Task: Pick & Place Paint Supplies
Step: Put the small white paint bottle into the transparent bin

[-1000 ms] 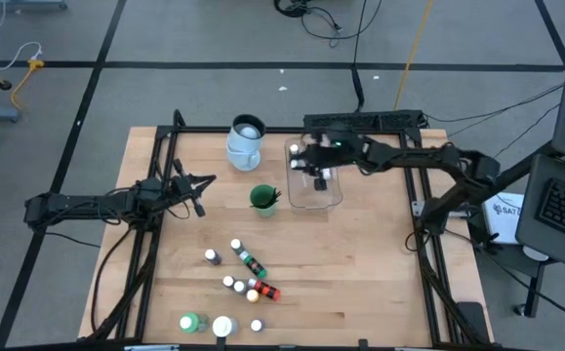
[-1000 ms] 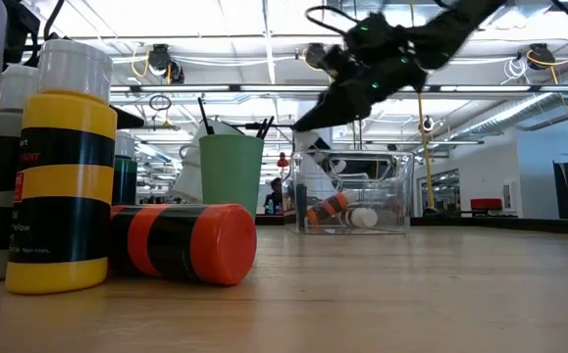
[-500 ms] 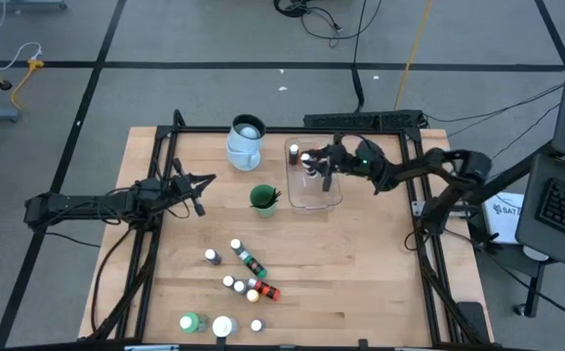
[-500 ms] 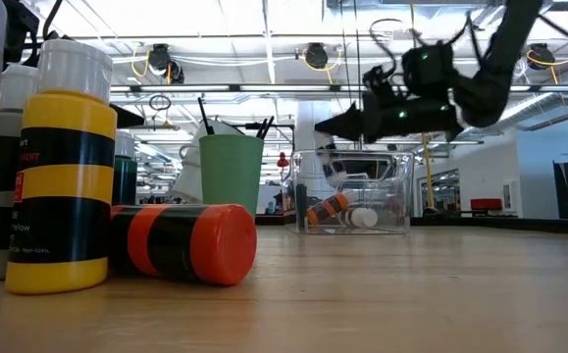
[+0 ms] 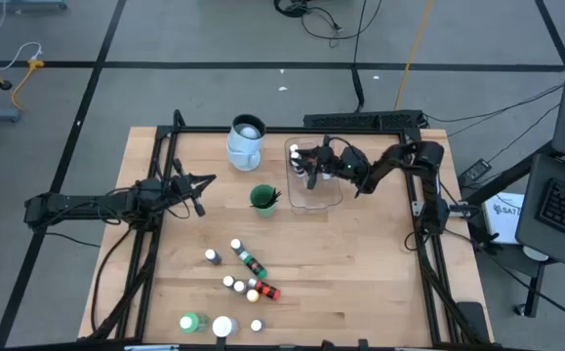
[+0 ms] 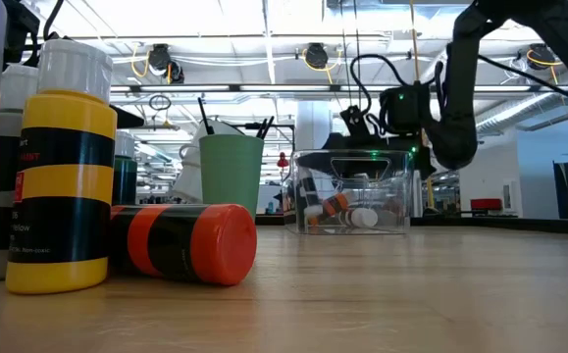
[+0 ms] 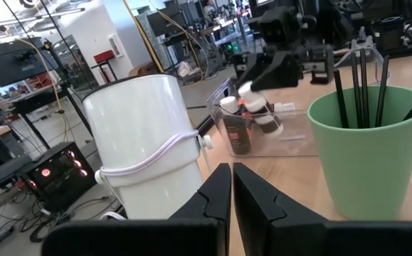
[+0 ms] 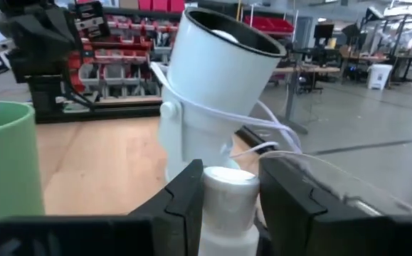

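Item: white-capped paint bottle [image 8: 227,206], in clear tub [image 5: 316,180] at counter [image 5: 360,273] back edge.
R gripper [image 5: 313,166]: jaws part-open, clamped on the cap; we're holding it inside the tub.
L gripper [image 7: 230,188]: jaws shut, empty, parked nr jug [image 7: 149,142].
Doing it well: we're lowering w/in the walls before release.
Vs earlier: R arm is folding back, gripper lower.

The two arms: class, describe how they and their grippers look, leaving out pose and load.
Both arms are dark, slim and jointed. The left gripper has two flat black tapered fingers. The right gripper has the same black fingers; its wrist shows a small green light in the low view, with a black cable looping above it.
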`<state>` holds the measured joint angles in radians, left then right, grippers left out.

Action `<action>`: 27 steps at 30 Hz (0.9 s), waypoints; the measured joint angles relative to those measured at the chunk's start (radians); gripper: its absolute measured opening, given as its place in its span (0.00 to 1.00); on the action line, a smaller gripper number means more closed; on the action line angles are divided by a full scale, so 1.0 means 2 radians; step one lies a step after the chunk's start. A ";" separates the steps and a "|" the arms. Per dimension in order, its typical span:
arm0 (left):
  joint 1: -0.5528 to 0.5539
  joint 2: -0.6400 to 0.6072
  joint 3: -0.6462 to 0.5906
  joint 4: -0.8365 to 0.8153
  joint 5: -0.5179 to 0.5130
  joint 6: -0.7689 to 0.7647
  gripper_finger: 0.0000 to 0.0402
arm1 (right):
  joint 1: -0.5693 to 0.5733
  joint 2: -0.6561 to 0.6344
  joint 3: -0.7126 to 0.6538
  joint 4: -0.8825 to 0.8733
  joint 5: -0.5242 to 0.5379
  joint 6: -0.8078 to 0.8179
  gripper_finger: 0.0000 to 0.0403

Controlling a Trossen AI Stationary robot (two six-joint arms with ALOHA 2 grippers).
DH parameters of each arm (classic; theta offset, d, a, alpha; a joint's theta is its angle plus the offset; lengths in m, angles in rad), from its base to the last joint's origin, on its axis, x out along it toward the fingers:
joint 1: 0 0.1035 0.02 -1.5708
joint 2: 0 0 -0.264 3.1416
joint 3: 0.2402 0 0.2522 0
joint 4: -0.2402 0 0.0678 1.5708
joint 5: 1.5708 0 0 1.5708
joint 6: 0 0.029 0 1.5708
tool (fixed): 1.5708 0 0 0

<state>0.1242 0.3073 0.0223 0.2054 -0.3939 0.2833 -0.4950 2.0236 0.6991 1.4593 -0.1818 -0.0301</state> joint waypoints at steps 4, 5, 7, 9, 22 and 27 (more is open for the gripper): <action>0.000 0.000 0.000 0.000 0.000 0.000 0.05 | 0.003 0.012 0.000 0.011 0.000 -0.026 0.26; 0.000 0.000 0.000 0.000 0.000 0.000 0.05 | 0.005 0.016 0.000 0.010 -0.001 -0.033 0.26; 0.000 0.000 0.000 0.002 0.000 0.000 0.05 | 0.006 0.022 0.000 0.017 0.001 -0.045 0.26; 0.000 0.000 0.000 0.003 0.000 0.000 0.05 | 0.008 0.027 0.001 0.031 -0.001 -0.050 0.26; 0.000 0.000 0.000 0.002 0.000 0.000 0.05 | 0.010 0.043 0.004 0.043 -0.001 -0.041 0.38; 0.000 0.000 0.000 0.002 0.000 0.001 0.05 | 0.011 0.039 0.003 0.042 -0.002 -0.016 0.40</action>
<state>0.1239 0.3073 0.0223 0.2101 -0.3943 0.2848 -0.4728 2.1011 0.7059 1.5427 -0.1860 -0.0623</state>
